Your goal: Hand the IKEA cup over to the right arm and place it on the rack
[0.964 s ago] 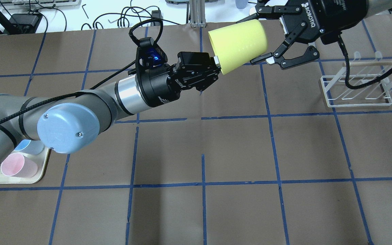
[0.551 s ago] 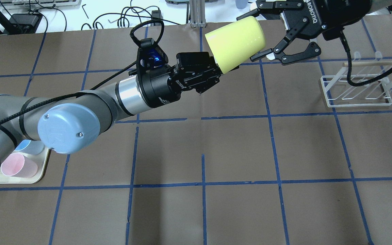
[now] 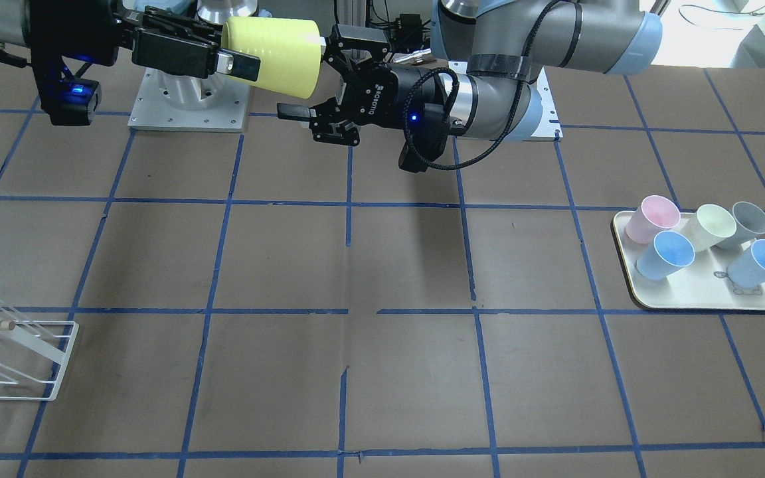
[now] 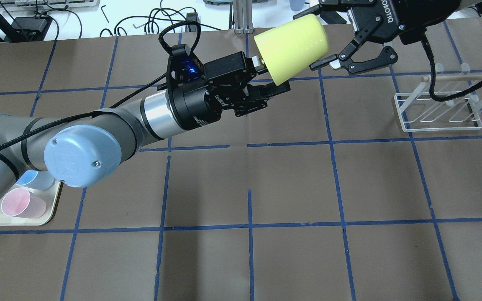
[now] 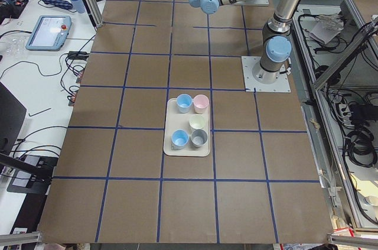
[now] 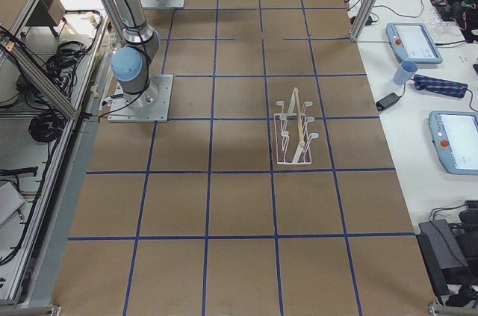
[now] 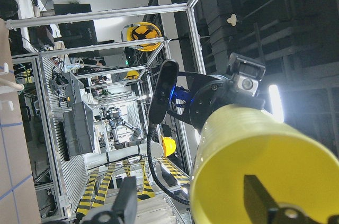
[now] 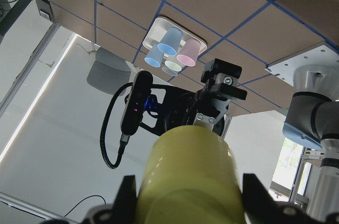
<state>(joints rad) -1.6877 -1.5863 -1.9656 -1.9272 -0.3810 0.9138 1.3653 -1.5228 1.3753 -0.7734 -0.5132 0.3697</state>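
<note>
The bright yellow IKEA cup (image 4: 291, 48) lies sideways in the air above the table's far middle. My right gripper (image 4: 306, 41) comes in from the top right and is shut on the cup's body, one finger on each side, as the right wrist view shows (image 8: 190, 176). My left gripper (image 4: 272, 75) is at the cup's wide mouth end with its jaws open. In the left wrist view one finger overlaps the cup (image 7: 254, 150) and the other stands well apart. The white wire rack (image 4: 437, 110) with its wooden rod stands on the table to the right, below the right arm.
A cream tray (image 3: 701, 302) on the left arm's side holds a pink cup (image 3: 651, 219), a pale cream cup (image 3: 711, 226), a grey cup and two light-blue cups (image 3: 665, 255). Brown paper with blue tape lines covers the table. Cables lie beyond the far edge.
My left gripper's jaws have opened off the cup's rim. The cup stays in the right gripper, tilted and shifted slightly up and away from the left gripper.
</note>
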